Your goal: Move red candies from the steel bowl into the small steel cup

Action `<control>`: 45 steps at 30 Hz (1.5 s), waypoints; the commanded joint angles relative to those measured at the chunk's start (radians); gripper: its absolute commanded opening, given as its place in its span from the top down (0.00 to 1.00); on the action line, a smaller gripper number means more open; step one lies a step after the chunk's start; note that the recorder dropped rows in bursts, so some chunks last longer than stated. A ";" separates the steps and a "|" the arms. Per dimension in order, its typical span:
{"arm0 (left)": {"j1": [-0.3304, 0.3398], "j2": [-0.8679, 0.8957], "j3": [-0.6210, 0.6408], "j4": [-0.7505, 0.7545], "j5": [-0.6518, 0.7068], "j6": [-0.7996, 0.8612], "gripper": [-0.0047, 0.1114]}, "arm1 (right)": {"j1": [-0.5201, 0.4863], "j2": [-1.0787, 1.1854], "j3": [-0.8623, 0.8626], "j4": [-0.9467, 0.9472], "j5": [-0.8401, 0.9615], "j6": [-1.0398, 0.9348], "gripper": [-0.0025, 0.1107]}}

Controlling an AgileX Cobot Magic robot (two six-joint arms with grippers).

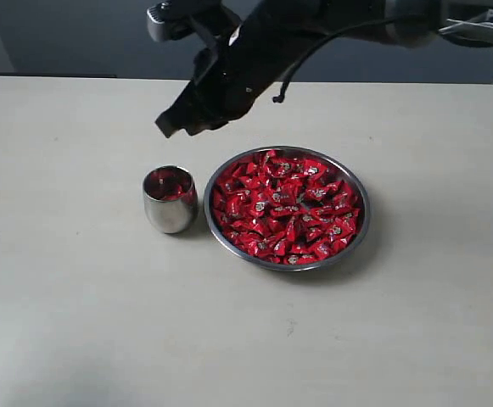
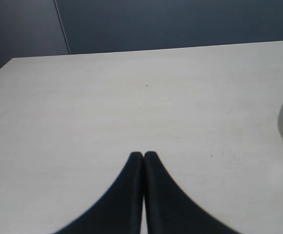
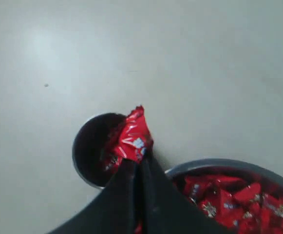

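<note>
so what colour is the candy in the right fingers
Shiny red with a silvery-white mark; the candy shows best in the right wrist view.

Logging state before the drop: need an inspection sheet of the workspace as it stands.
Surface: pale table, no spills seen.
Job's things: steel bowl full of red candies; small steel cup upright beside it, red showing inside.
Clutter: nothing seen.
Tools: right tool shut on one held candy above the cup's mouth; left tool shut, empty, over bare table.
Cables: black cable looped along the right arm, off the table.
Surroundings: dark wall behind the table.
</note>
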 commanded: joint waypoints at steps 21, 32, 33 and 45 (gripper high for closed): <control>0.002 -0.005 0.002 0.002 -0.010 -0.002 0.96 | 0.056 0.182 -0.128 -0.024 0.082 0.026 0.89; 0.002 -0.005 0.002 0.002 -0.010 -0.002 0.96 | 0.056 0.180 -0.128 -0.032 0.086 0.026 0.64; 0.002 -0.005 0.002 0.002 -0.010 -0.002 0.96 | 0.054 0.177 -0.128 -0.037 0.089 0.026 0.64; 0.002 -0.005 0.002 0.002 -0.010 -0.002 0.96 | -0.060 -0.097 0.002 -0.178 -0.046 0.158 0.78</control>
